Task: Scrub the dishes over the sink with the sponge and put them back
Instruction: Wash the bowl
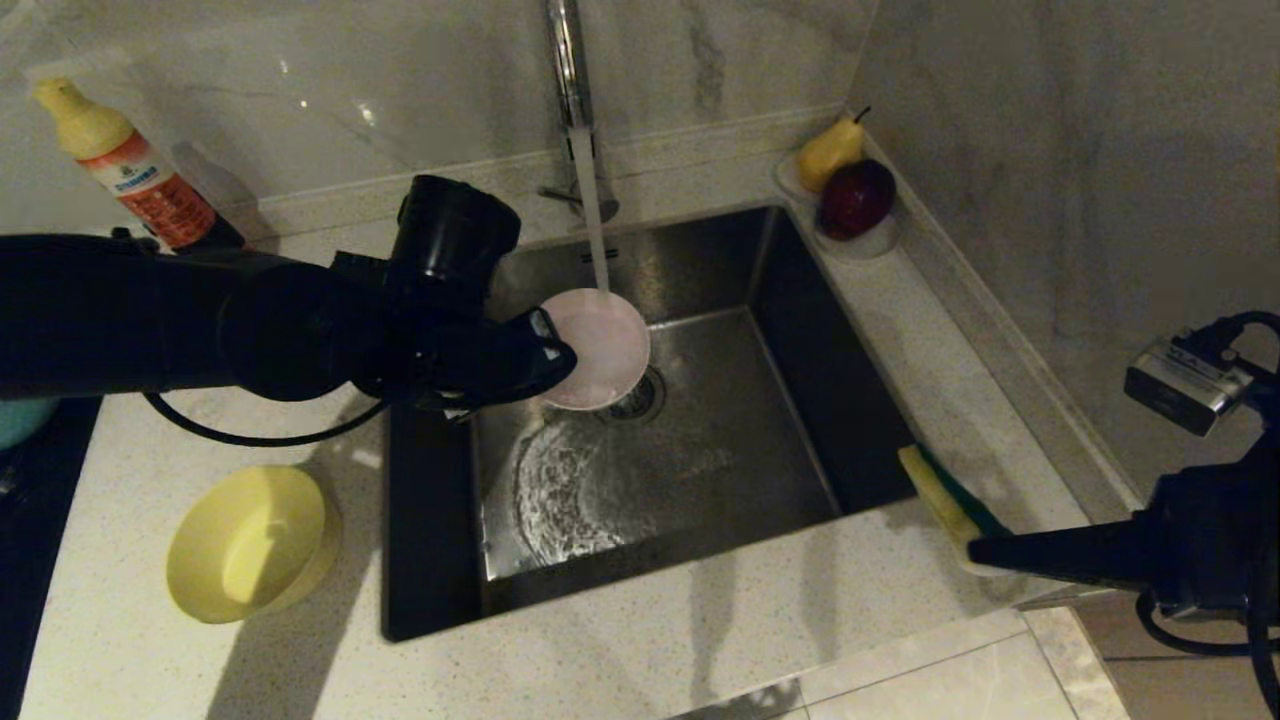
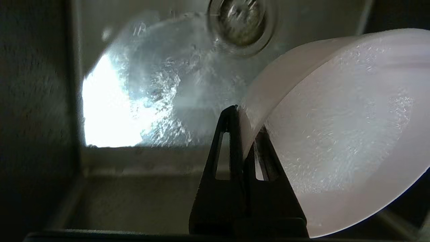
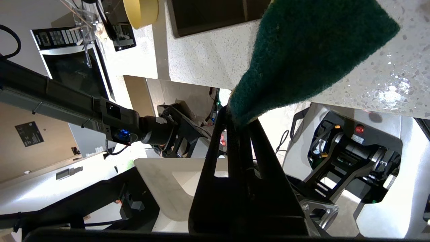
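Over the sink, my left gripper is shut on the rim of the pale pink bowl. The bowl is tilted under the stream running from the tap. In the left wrist view the fingers pinch the bowl's wall, with the drain beyond. The yellow bowl stands upright on the counter left of the sink. A sliver of the light blue bowl shows at the left edge. My right gripper is shut on the sponge above the counter right of the sink; its green side faces the wrist camera.
An orange detergent bottle stands at the back left. A white dish with a pear and an apple sits at the sink's back right corner. The black stove top lies at the far left. A marble wall rises close on the right.
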